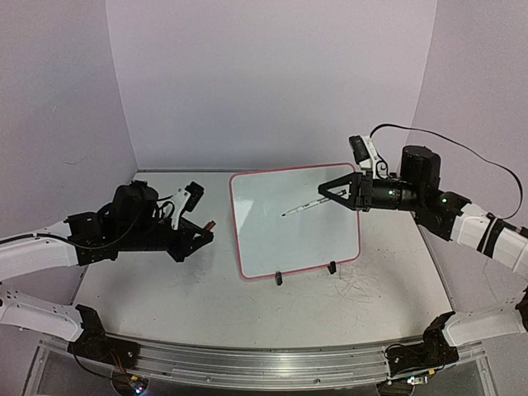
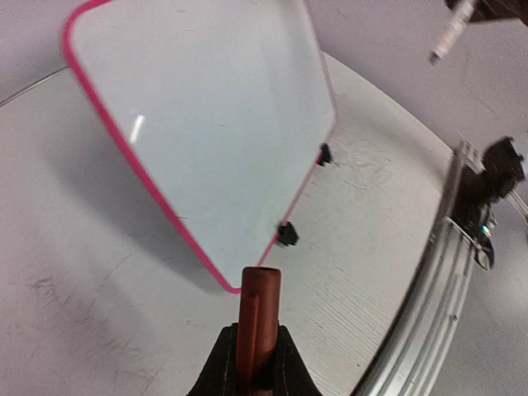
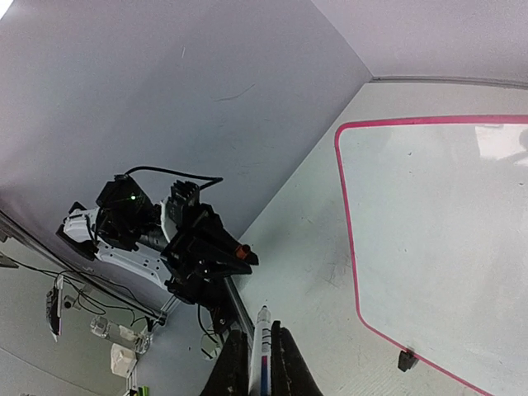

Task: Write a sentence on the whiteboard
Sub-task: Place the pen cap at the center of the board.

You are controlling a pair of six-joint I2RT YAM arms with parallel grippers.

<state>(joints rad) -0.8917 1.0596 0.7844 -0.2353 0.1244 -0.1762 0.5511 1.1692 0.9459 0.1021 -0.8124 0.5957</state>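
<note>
The whiteboard [image 1: 280, 239], glossy white with a pink-red frame, stands tilted on black clip feet at the middle of the table. Its surface [image 2: 214, 124] is blank and no sentence shows on it. My right gripper [image 1: 323, 191] is shut on a white marker [image 1: 301, 206], whose tip hovers over the board's middle. In the right wrist view the marker [image 3: 264, 351] sticks out between the fingers of my right gripper [image 3: 262, 337]. My left gripper [image 1: 205, 233], left of the board, is shut on a red marker cap [image 2: 258, 309] pointing at the board's near corner.
Two black clip feet [image 1: 279, 278] [image 1: 332, 266] hold the board's front edge. An aluminium rail [image 1: 272, 363] runs along the table's near edge. Grey scuff marks [image 1: 363, 289] lie on the tabletop right of the board. Pale walls close in the back and sides.
</note>
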